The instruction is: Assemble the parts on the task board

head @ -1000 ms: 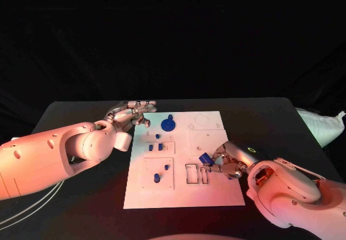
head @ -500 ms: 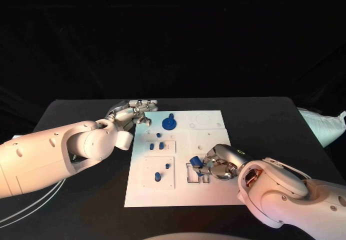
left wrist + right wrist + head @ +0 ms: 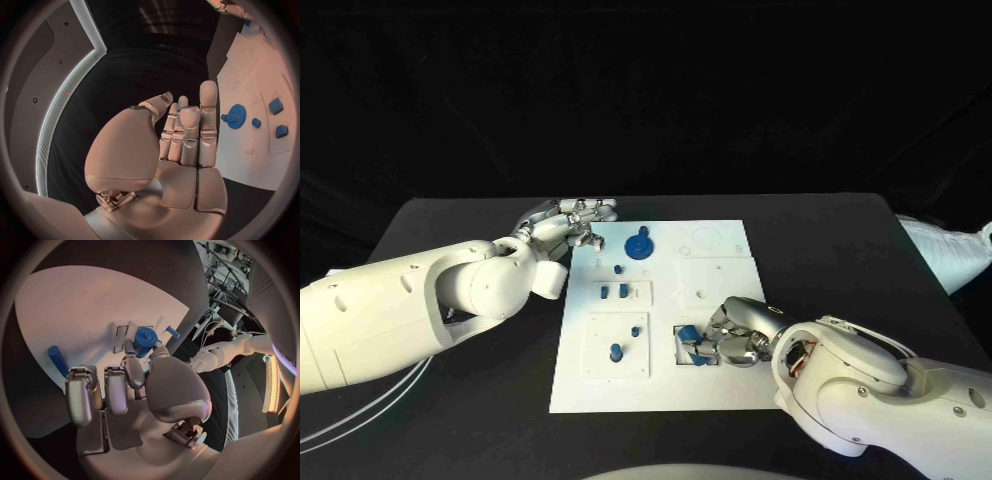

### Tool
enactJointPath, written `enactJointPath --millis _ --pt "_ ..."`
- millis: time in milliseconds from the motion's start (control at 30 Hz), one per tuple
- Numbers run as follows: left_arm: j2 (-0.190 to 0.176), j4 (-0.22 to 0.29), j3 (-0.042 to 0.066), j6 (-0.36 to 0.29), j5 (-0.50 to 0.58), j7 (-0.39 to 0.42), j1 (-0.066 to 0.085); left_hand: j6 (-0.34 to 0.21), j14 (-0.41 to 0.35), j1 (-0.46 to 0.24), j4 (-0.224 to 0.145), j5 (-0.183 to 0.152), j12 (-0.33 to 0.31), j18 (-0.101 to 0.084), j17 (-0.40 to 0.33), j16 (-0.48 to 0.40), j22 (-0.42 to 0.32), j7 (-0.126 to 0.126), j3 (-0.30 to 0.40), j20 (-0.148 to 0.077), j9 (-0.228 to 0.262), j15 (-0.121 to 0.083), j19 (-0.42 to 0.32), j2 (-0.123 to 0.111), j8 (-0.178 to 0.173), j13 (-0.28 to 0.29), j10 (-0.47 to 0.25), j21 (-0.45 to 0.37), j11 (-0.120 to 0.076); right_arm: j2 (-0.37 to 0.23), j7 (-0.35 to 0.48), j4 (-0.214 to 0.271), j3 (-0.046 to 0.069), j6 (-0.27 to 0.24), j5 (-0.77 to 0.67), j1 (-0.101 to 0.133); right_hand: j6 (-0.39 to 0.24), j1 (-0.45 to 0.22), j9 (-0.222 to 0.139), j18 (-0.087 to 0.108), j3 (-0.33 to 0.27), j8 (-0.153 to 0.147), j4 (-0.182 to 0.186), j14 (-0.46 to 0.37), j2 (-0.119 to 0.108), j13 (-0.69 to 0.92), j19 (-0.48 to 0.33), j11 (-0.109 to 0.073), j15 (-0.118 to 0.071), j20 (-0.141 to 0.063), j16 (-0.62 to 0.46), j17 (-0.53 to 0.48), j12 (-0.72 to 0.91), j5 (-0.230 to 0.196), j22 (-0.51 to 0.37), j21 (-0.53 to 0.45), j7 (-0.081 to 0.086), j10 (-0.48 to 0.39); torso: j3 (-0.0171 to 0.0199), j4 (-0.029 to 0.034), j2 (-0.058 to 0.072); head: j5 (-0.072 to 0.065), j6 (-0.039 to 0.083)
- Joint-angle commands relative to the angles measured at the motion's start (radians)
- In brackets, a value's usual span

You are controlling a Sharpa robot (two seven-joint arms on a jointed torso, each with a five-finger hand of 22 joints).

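Head view first: nearest to the robot, the right hand [image 3: 730, 343] is down on the near-right part of the task board [image 3: 733, 390], pinching a blue cylinder part [image 3: 144, 338] between thumb and finger right over the narrow rectangular slots [image 3: 121, 338]. From the right wrist view the part looks a bit tilted rather than square to the opening, so my guess is it could jam on the slot edge or skate across the board if it gets pushed down like that. The fingers also hide most of the slot, so I can't tell if it's actually lined up. A loose blue peg [image 3: 55, 359] lies just beside those fingers and could get knocked.

Further back there are small blue pieces [image 3: 613, 291] standing mid-board, then the blue gear [image 3: 638, 246] near the far edge. The left hand [image 3: 570, 224] hangs at the far-left corner, empty, fingers straight and loosely together. It's close to the gear, so a careless sweep could bump it or shift the whole board.
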Motion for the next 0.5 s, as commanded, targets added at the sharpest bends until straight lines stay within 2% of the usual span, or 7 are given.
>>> enactJointPath --millis 33,100,167,300,333,400,500 --pt "0.001 0.002 0.001 0.018 0.003 0.005 0.0 -0.005 -0.009 0.001 0.001 0.002 0.006 0.013 -0.001 0.0 -0.001 -0.001 -0.006 0.005 0.0 -0.001 -0.005 0.011 0.005 0.001 -0.006 -0.006 -0.001 0.003 -0.016 -0.002 0.0 0.037 0.002 -0.001 0.025 -0.014 0.004 -0.014 -0.01 0.001 0.001 0.07 0.002 -0.001 0.047 -0.027 -0.006 -0.006 0.006 0.051 -0.007 -0.007 0.194 0.004 -0.024 0.032 -0.0003 -0.0005 0.0 0.001 0.0" --pt "0.001 0.003 0.001 0.018 0.003 0.005 0.0 -0.005 -0.009 0.001 0.001 0.002 0.006 0.013 -0.001 0.0 -0.001 -0.001 -0.006 0.005 0.0 -0.001 -0.005 0.011 0.005 0.001 -0.006 -0.006 -0.001 0.006 -0.019 -0.005 0.0 0.035 -0.001 -0.001 0.024 -0.027 0.009 -0.014 -0.019 0.0 0.001 0.069 0.004 0.0 0.047 -0.028 -0.007 -0.007 0.006 0.05 -0.009 -0.023 0.194 0.004 -0.024 0.033 -0.0001 -0.0008 0.0 0.001 0.0" --pt "0.001 0.003 0.001 0.018 0.003 0.005 0.0 -0.005 -0.009 0.001 0.001 0.002 0.006 0.013 -0.001 0.0 -0.001 -0.001 -0.006 0.005 0.0 -0.001 -0.005 0.011 0.005 0.001 -0.006 -0.006 -0.001 0.007 -0.022 -0.008 0.0 0.03 -0.009 -0.001 0.022 -0.05 0.015 -0.013 -0.036 0.0 0.0 0.068 0.003 -0.001 0.046 -0.027 -0.006 -0.007 0.004 0.046 -0.015 -0.079 0.193 0.003 -0.024 0.032 -0.0004 -0.0009 0.0 0.001 0.001" --pt "0.0 0.004 0.001 0.018 0.003 0.004 0.0 -0.005 -0.009 0.001 0.001 0.002 0.006 0.013 -0.001 0.0 -0.001 -0.001 -0.006 0.005 0.0 -0.001 -0.005 0.011 0.005 0.001 -0.006 -0.006 -0.001 0.01 -0.023 -0.013 0.0 0.016 -0.021 -0.001 0.005 -0.14 0.026 -0.01 -0.096 -0.008 -0.017 0.064 -0.019 -0.034 0.036 -0.021 -0.003 -0.006 -0.007 0.028 -0.071 -0.313 0.182 -0.005 -0.017 0.011 -0.0002 -0.0014 0.001 0.001 0.001" --pt "0.0 0.004 0.001 0.017 0.003 0.004 0.0 -0.005 -0.009 0.001 0.001 0.002 0.006 0.013 -0.001 0.0 -0.001 -0.001 -0.006 0.005 0.0 -0.001 -0.005 0.011 0.005 0.001 -0.006 -0.006 -0.001 0.01 -0.022 -0.014 0.0 0.014 -0.026 -0.001 0.001 -0.158 0.029 -0.009 -0.102 -0.01 -0.011 0.063 -0.028 -0.044 0.033 -0.02 -0.001 -0.004 -0.009 0.024 -0.087 -0.354 0.179 -0.008 -0.015 0.005 -0.0002 -0.0014 0.001 0.001 0.001" --pt "0.0 0.004 0.001 0.017 0.003 0.004 0.0 -0.005 -0.009 0.001 0.001 0.002 0.006 0.013 -0.001 0.0 -0.001 -0.001 -0.006 0.005 0.0 -0.001 -0.005 0.011 0.005 0.001 -0.006 -0.006 -0.001 0.01 -0.02 -0.014 0.0 0.012 -0.034 -0.001 -0.005 -0.173 0.034 -0.007 -0.097 -0.012 0.002 0.062 -0.057 -0.064 0.027 -0.017 0.002 -0.001 -0.014 0.015 -0.119 -0.383 0.172 -0.014 -0.012 -0.006 0.0 -0.0011 0.0 0.001 0.001" --pt "-0.001 0.004 0.001 0.017 0.003 0.004 0.0 -0.006 -0.01 -0.001 0.0 0.002 0.01 0.013 -0.002 0.001 -0.002 -0.001 -0.009 0.005 0.0 -0.001 -0.005 0.012 0.006 0.002 -0.008 -0.008 0.0 0.009 -0.016 -0.013 0.0 0.011 -0.045 -0.001 -0.009 -0.187 0.041 -0.006 -0.075 -0.014 0.002 0.061 -0.084 -0.073 0.025 -0.016 0.004 0.001 -0.017 0.012 -0.135 -0.389 0.169 -0.016 -0.01 -0.011 0.0002 -0.0009 0.0 0.001 0.001"
